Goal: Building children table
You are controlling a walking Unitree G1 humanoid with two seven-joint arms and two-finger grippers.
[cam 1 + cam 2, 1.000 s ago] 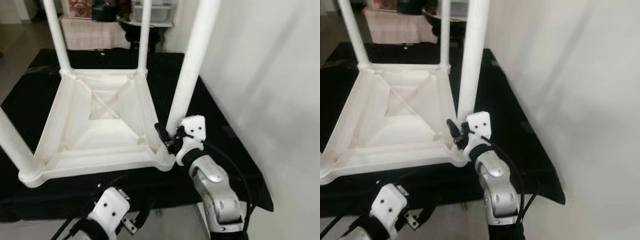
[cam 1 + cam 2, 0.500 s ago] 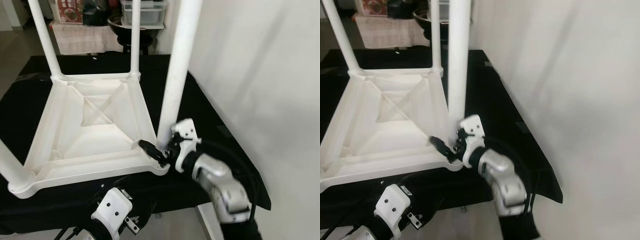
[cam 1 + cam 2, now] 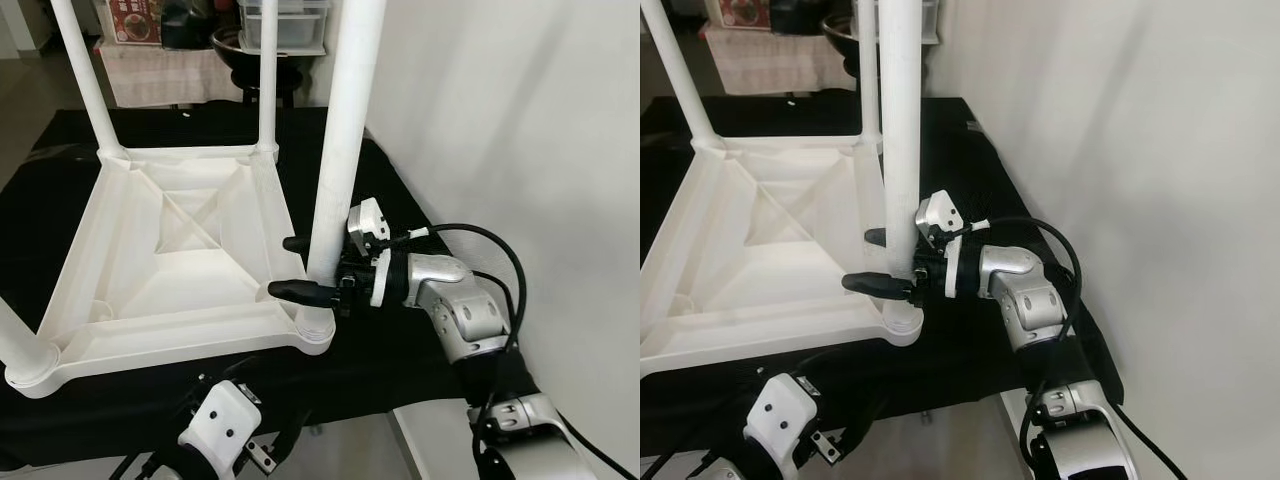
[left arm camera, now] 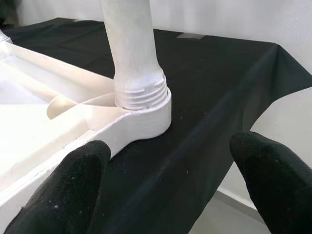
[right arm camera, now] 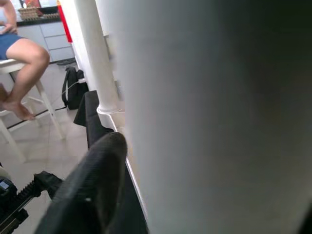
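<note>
An upturned white table [image 3: 170, 260] lies on the black-draped counter [image 3: 420, 215], legs pointing up. At the near left edge, the left gripper [image 4: 170, 190] hangs low beside the counter, its fingers [image 4: 63, 190] spread wide and holding nothing; in its wrist view the near right leg [image 3: 340, 150] sits screwed into its corner socket [image 4: 146, 114], ahead of and between the fingertips. Right of centre, the right gripper [image 3: 297, 267] reaches in from the right, one finger on each side of that leg some way above the socket. Whether the fingers press the leg cannot be told. In the right wrist view, a seated person's legs [image 5: 22, 58] appear far off.
</note>
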